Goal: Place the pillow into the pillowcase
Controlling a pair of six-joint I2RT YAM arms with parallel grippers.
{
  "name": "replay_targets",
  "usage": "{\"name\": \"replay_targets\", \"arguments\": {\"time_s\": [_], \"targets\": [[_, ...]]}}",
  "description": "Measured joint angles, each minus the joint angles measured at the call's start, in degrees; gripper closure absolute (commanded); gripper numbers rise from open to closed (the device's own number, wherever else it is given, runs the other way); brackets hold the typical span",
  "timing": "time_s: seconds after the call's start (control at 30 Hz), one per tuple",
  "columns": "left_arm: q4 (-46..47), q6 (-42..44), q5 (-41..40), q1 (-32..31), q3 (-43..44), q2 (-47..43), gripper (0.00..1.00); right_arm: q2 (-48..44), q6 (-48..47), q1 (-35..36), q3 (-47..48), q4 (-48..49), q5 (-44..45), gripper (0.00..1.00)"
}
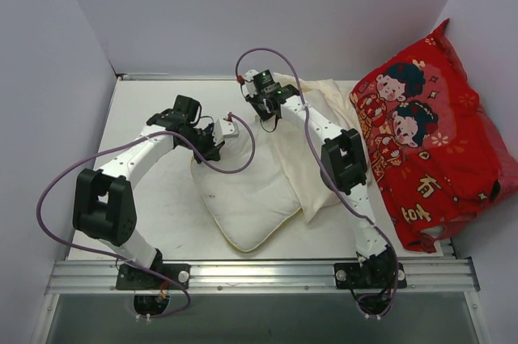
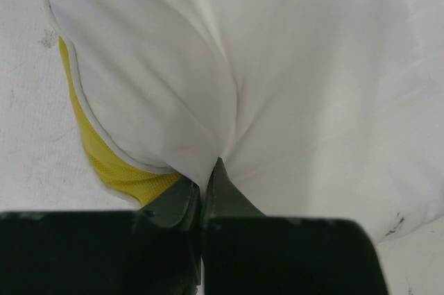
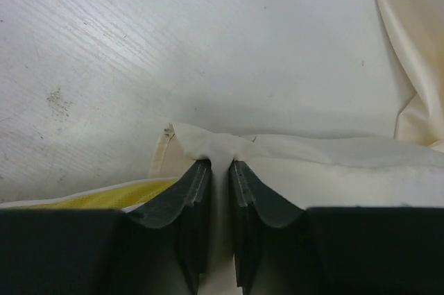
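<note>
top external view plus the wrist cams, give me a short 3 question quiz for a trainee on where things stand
1. True or false: the left gripper is shut on the large soft white pillow with the yellow piped seam.
2. Where is the red cushion printed with cartoon children? A) far right of the top view B) under the left arm C) between the arm bases
3. Short answer: is the pillow inside the wrinkled, slightly shiny cream fabric pillowcase yet?
Key: 1 true; 2 A; 3 only partly, its left end still sticks out.
</note>
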Motion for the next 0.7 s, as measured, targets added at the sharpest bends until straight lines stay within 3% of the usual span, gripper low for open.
{"name": "replay_targets", "arguments": {"time_s": [0.03, 0.07, 0.3, 0.5, 0.7], "targets": [[0.0, 0.0, 0.0, 0.0, 0.0, 0.0, 1.00, 0.1, 0.0, 0.0, 0.0, -0.2, -0.2, 0.99], [0.1, -0.1, 0.0, 0.0, 0.0, 0.0, 1.00, 0.2, -0.2, 0.1, 0.0, -0.5, -0.6, 1.00], [5.1, -3.9, -0.1, 0.0, -2.8, -1.7, 1.00, -1.8, 8.1, 0.5, 0.0, -3.0, -14.3, 1.00], [15.1, -10.3, -0.4, -0.5, -7.9, -7.5, 1.00, -10.5, 27.5, 4.4, -3.6, 0.2, -29.6, 1.00], [22.3, -12.3, -1.8, -1.4, -15.8, -19.1, 1.00, -16.1, 44.3, 6.5, -11.8, 9.6, -36.3, 1.00]]}}
